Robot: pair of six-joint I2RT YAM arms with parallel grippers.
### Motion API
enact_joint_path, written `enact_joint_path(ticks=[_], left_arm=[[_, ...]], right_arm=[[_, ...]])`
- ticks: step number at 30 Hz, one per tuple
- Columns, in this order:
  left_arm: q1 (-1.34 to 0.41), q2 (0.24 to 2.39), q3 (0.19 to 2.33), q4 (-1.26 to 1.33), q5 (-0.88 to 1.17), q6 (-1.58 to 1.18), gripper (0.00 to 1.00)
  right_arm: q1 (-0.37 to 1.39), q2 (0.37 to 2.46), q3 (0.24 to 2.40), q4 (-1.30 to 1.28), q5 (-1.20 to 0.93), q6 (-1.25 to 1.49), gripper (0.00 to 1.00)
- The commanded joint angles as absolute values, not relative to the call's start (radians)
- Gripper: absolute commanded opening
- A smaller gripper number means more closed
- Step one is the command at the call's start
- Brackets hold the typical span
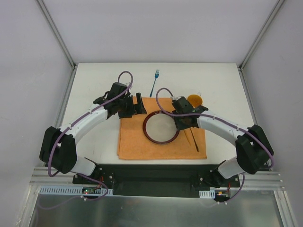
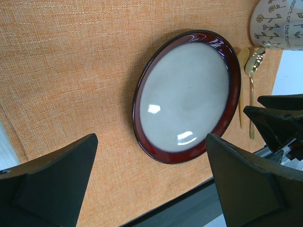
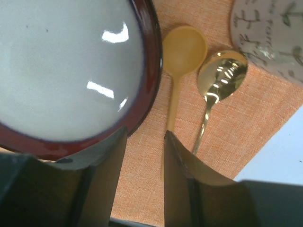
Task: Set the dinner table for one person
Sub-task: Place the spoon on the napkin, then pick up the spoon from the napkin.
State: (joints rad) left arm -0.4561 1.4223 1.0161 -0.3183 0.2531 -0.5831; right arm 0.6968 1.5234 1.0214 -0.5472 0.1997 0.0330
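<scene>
Only text I can read: dark curved lettering "…eart of the fam…" on the mug [image 2: 278,24], near the far right corner of the mat [image 2: 71,71], left wrist view. The frame edge cuts it off. In the right wrist view the mug's markings are too blurred to read.
</scene>
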Motion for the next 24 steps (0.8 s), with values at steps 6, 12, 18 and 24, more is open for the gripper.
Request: enact_joint_path(ticks=[6,12,18,24], left_arm=[[-0.448,1.396,1.031,-0.322,0.27,-0.555,0.99],[-0.446,1.396,1.035,-0.337,0.27,-0.549,0.99],[-0.448,1.39,1.042,-0.363,0.27,-0.537,0.99],[-0.448,1.393,1.055,-0.396,0.271,-0.515,0.99]], right_arm=[[0.693,1.319,0.784,-0.171,0.264,0.047,0.45],[0.687,1.325,0.71,-0.123,0.264,0.107,0.45],[0.686,1.292,0.677,-0.117,0.268,0.147,0.44],[0.669,1.299,0.667,-0.15,0.31,0.178,0.42]])
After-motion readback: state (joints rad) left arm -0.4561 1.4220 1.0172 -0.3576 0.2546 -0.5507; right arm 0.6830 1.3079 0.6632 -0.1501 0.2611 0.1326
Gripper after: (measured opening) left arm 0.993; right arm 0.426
